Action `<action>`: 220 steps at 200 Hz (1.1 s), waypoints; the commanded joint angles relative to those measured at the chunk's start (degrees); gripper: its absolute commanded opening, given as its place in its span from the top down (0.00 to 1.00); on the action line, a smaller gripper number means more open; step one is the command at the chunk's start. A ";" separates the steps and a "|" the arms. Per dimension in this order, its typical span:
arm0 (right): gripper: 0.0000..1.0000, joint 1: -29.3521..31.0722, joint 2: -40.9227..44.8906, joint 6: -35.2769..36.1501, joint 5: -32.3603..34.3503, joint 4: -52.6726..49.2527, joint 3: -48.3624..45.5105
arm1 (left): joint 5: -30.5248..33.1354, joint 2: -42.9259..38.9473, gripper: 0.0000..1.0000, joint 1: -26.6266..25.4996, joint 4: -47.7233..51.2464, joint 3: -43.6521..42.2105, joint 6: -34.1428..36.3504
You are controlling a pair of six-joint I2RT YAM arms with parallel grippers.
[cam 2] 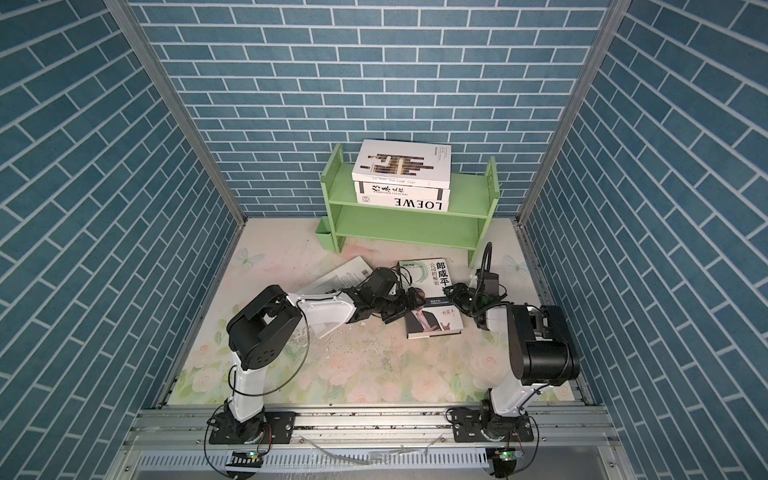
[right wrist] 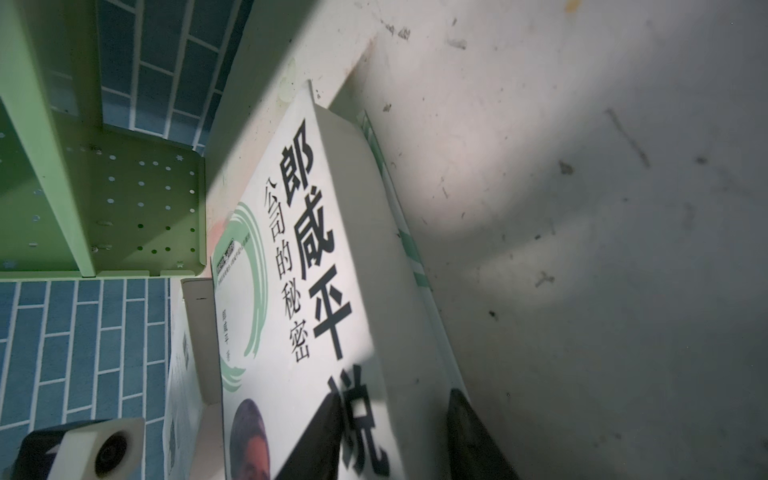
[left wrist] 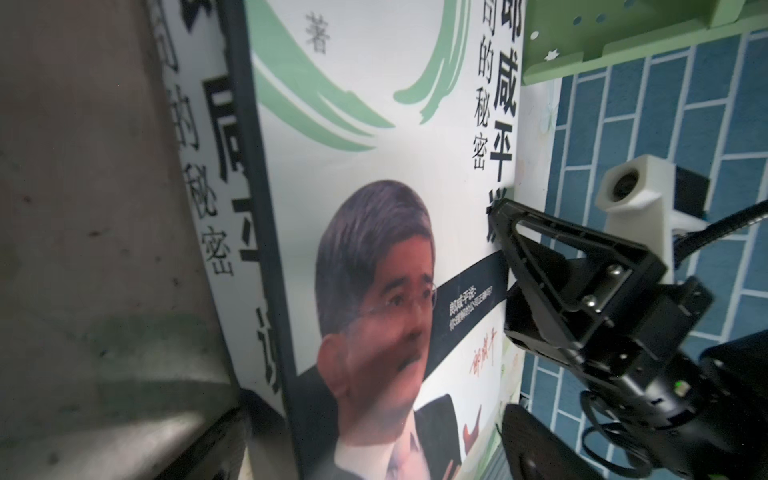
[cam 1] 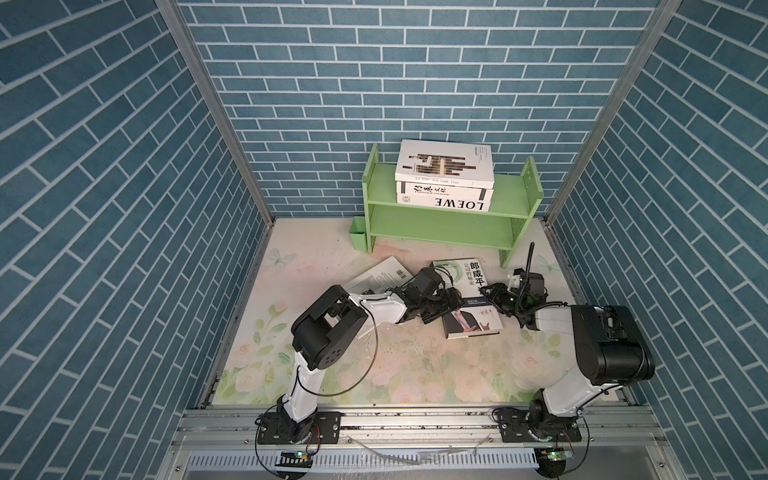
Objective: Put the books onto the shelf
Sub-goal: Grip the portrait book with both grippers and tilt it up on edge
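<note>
Right pincer point(right wrist: 395, 397) straddles the long edge of the portrait book point(right wrist: 291, 291); whether it pinches I cannot tell. Thick, stiff, probably heavy, glossy: I'd grip deep at mid-edge.

Readable text, both top views. Centre frame, stack on the shelf point(cam 1: 515, 189) upper tier:
- spine of bottom book point(cam 1: 424, 204): "LOEWE", upside down.
- spine of middle book point(cam 1: 465, 193): brush-style Chinese characters I can't resolve, plus "HERITAGE CULTURAL".
- spine of top book point(cam 1: 444, 164): one small line, too fine to read.

Lower centre, cover of portrait book point(right wrist: 316, 257): "郎咸平说", "公司的秘密", "著", and a red signature point(cam 1: 485, 311), illegible. Left of it, barcode book point(cam 1: 380, 272): digits unreadable.
</note>
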State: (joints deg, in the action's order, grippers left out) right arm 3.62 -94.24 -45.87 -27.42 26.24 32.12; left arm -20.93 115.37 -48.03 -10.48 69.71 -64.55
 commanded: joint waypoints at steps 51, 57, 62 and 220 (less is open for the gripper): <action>0.60 5.32 -0.09 -10.31 -7.12 1.61 -5.17 | -7.24 -7.74 0.03 -1.54 -18.04 3.43 -0.92; 0.60 5.64 0.17 -10.57 -6.99 1.77 -5.22 | -6.84 -8.38 0.03 -1.54 -17.93 2.87 -0.76; 0.60 5.90 0.30 -10.83 -6.85 1.86 -5.18 | -6.57 -8.99 0.03 -1.54 -17.65 2.48 -0.46; 0.59 21.26 -5.85 -14.37 -0.85 2.10 5.01 | 9.74 -28.44 0.01 1.42 4.44 -14.60 4.38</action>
State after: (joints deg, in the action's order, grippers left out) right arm 19.68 -97.14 -56.03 -22.31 32.14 36.12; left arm -10.00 88.86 -46.04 -4.71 56.93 -60.93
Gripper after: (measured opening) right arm 0.411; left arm 0.992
